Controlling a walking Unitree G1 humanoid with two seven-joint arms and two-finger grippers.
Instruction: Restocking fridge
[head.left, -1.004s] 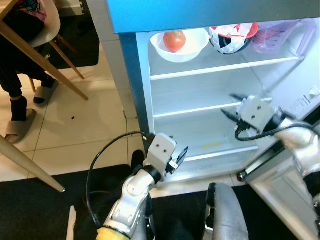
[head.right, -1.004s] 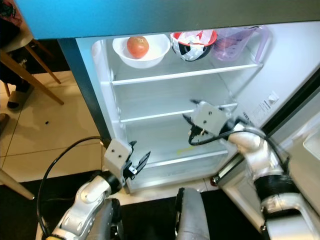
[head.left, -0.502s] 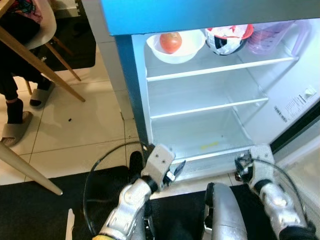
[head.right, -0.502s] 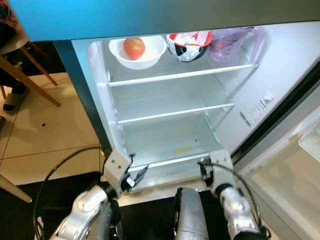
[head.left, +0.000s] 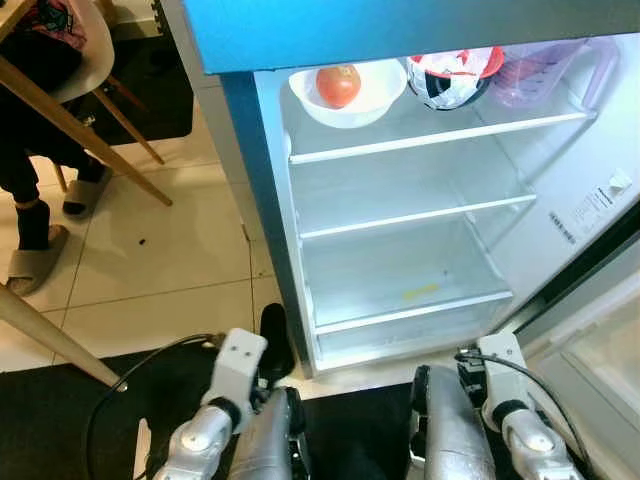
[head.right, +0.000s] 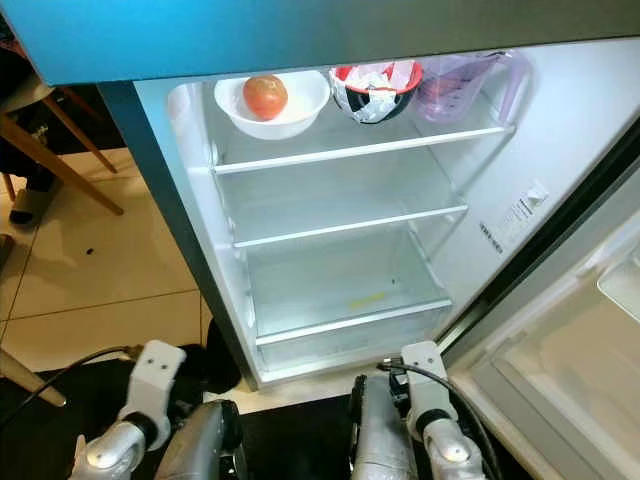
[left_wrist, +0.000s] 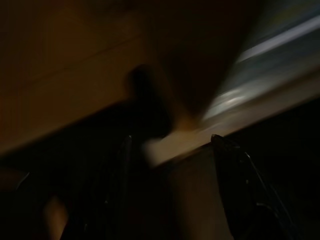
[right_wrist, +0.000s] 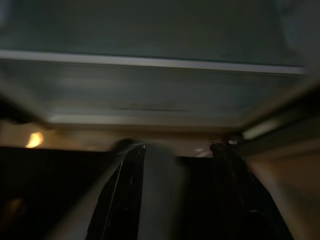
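While both arms hang low by the robot's legs:
Left gripper: fingers parted, holding nothing.
Right gripper: fingers spread, holding nothing.
Fridge: door open, two lower shelves bare.
Top shelf: white bowl with red apple, patterned bowl, purple pitcher.

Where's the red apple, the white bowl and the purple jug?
red apple (head.left: 339, 85), left eye view, its front face.
white bowl (head.left: 377, 98), left eye view, its right wall.
purple jug (head.right: 450, 88), right eye view, its body.
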